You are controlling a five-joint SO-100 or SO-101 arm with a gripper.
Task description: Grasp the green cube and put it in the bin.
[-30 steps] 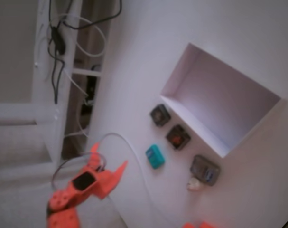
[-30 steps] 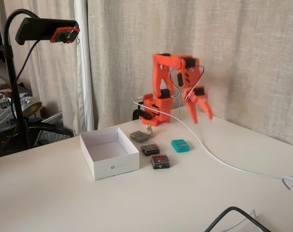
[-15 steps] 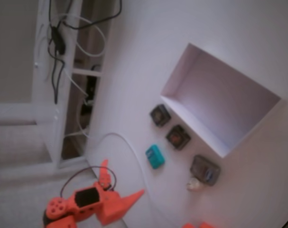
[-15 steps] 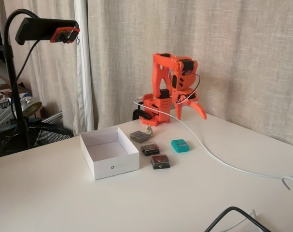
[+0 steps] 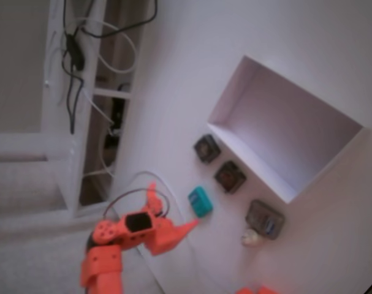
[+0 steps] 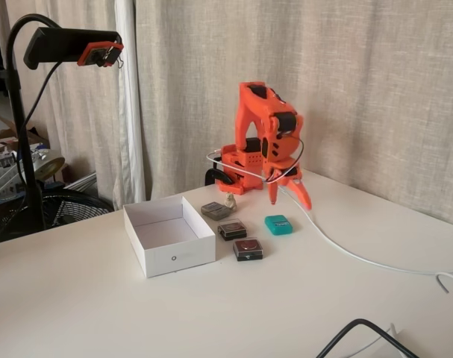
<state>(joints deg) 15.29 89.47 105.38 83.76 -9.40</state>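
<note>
White table (image 6: 211,313), curtained backdrop. Approach step in hand: pincer (image 6: 289,198) hangs above the surface, fingers spread apart, holding and touching nothing. Green cube (image 6: 278,224) lies on the table just below and slightly forward of it; bin (image 6: 174,257) stands well off, beyond three dark blocks (image 6: 232,230). Next move, in my judgement: descend to straddle the cube, then close.
</note>
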